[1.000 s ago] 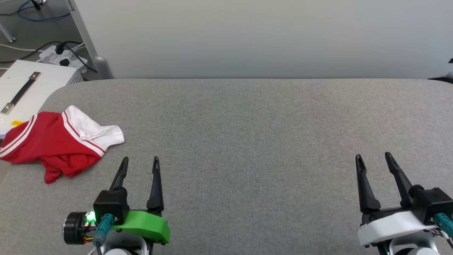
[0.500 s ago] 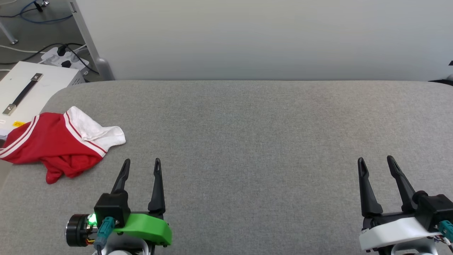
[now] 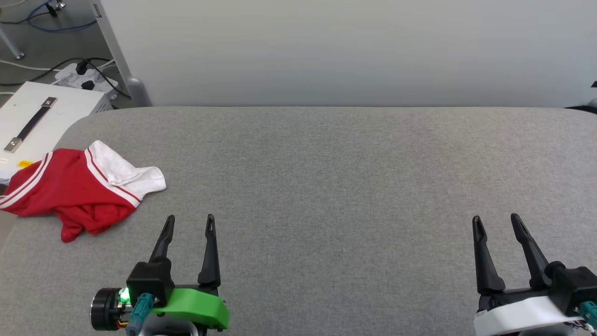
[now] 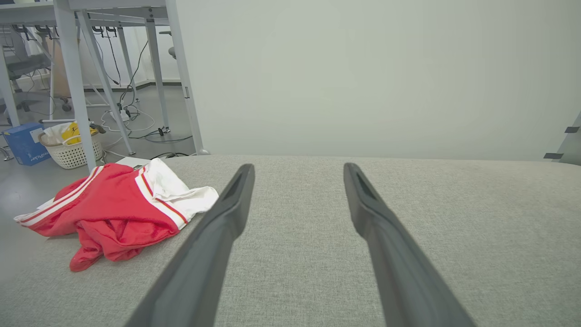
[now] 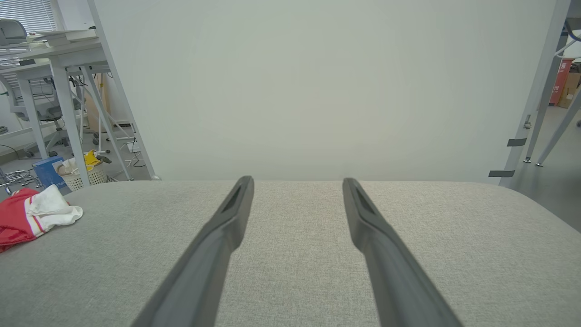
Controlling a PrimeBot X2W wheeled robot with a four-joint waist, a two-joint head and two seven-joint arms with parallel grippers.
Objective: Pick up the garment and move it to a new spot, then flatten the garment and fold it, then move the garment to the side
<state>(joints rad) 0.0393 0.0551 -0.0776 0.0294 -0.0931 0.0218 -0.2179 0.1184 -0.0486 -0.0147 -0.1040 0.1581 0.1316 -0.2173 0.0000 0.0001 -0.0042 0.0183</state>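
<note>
The garment lies crumpled at the far left of the grey table, red with a white sleeve and red-white striped trim, part of it hanging over the table's left edge. The left wrist view shows the garment left of the fingers, and in the right wrist view the garment sits at the left edge. My left gripper is open and empty, to the right of the garment and nearer the front edge. At the lower right, my right gripper is also open and empty.
A pale partition wall stands behind the table. A white box with a black handle sits left of the table, with a power strip and cables on the floor. White desk legs and a laundry basket stand further left.
Both grippers have drawn back slightly toward the front edge of the table. The view has shifted a little. The garment has not moved.
</note>
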